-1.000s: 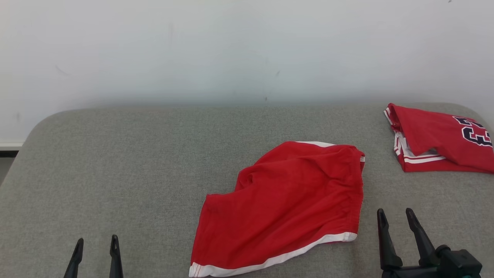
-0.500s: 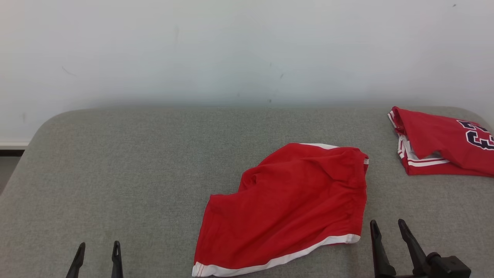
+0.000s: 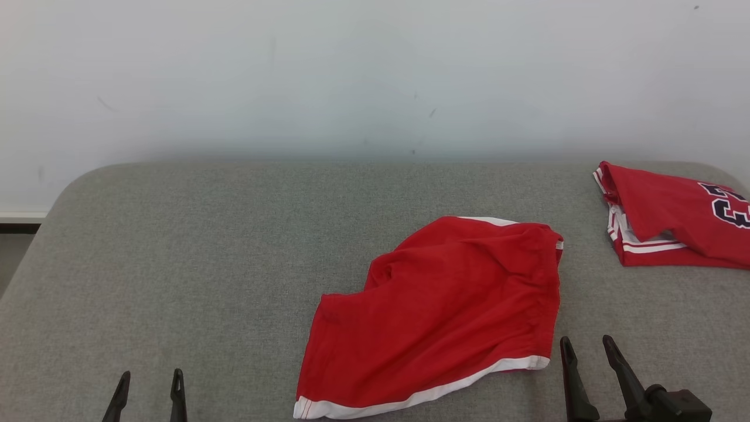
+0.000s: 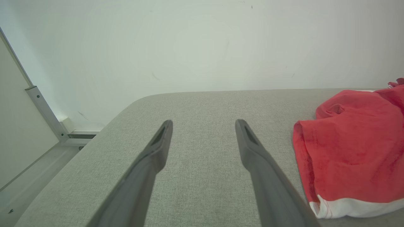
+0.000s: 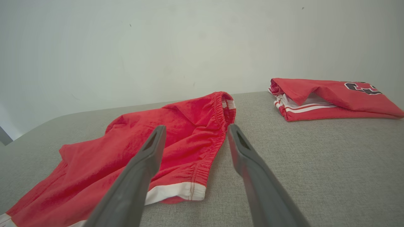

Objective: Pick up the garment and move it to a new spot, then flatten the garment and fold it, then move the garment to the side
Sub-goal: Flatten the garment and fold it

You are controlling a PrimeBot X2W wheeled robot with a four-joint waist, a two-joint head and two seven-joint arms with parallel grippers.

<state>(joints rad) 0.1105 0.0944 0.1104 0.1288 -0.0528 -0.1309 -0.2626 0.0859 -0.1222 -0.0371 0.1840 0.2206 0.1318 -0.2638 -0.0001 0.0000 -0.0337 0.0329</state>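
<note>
A pair of red shorts (image 3: 445, 310) with white hem trim lies crumpled on the grey padded table (image 3: 205, 264), right of centre. The elastic waistband runs down its right side (image 5: 202, 157). My right gripper (image 3: 586, 343) stands open at the lower right, just right of the shorts' near right corner, touching nothing. Over bare table at the lower left my left gripper (image 3: 149, 378) is open too, well left of the shorts (image 4: 350, 151). Both grippers (image 4: 203, 123) (image 5: 195, 127) hold nothing.
A folded red jersey (image 3: 674, 217) with white stripes and dark numerals lies at the table's far right (image 5: 331, 97). A pale wall (image 3: 351, 76) rises behind the table. The table's left edge drops to a floor with a metal frame (image 4: 44, 113).
The head camera has shifted slightly, so the whole scene sits a bit right and lower. My right gripper has drawn back toward the bottom edge. The shorts lie as before.
</note>
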